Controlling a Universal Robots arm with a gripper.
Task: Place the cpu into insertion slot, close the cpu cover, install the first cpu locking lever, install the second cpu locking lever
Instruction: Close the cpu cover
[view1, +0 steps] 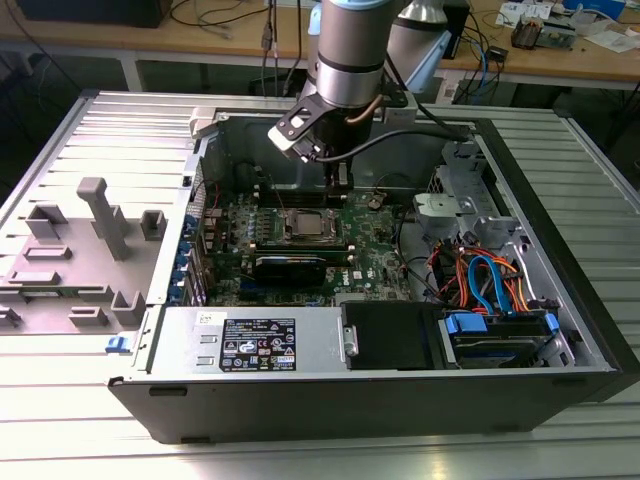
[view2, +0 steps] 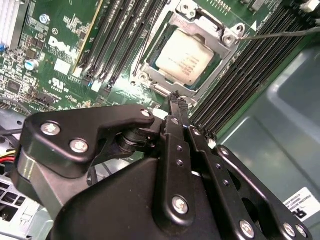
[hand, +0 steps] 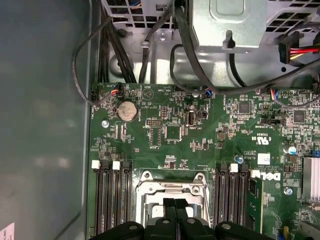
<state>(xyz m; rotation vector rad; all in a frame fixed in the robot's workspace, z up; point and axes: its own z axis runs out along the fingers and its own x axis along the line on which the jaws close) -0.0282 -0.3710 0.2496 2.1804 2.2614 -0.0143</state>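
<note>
The cpu (view2: 186, 56), a silver-grey square chip, lies in the insertion slot (view2: 150, 76) on the green motherboard. The cpu cover (view2: 223, 60), a silvery frame with a cut-out middle, lies flat over it. A thin metal lever rod (view2: 280, 34) reaches from one socket corner out across the black memory slots. My gripper (view2: 177, 101) hangs just above the socket's edge with its black fingers pressed together and nothing between them. In the exterior view the gripper (view1: 340, 178) is inside the open case, just behind the socket (view1: 308, 226). In the first wrist view the fingertips (hand: 175, 202) sit over the socket frame (hand: 172, 187).
Black memory slots (view2: 120, 40) flank the socket on both sides. A black graphics card (view1: 290, 268) lies in front of it, and a power supply (view1: 250, 345) sits at the case front. Cables and a drive cage (view1: 490, 285) crowd the exterior view's right. A grey fixture (view1: 95, 235) stands outside on the left.
</note>
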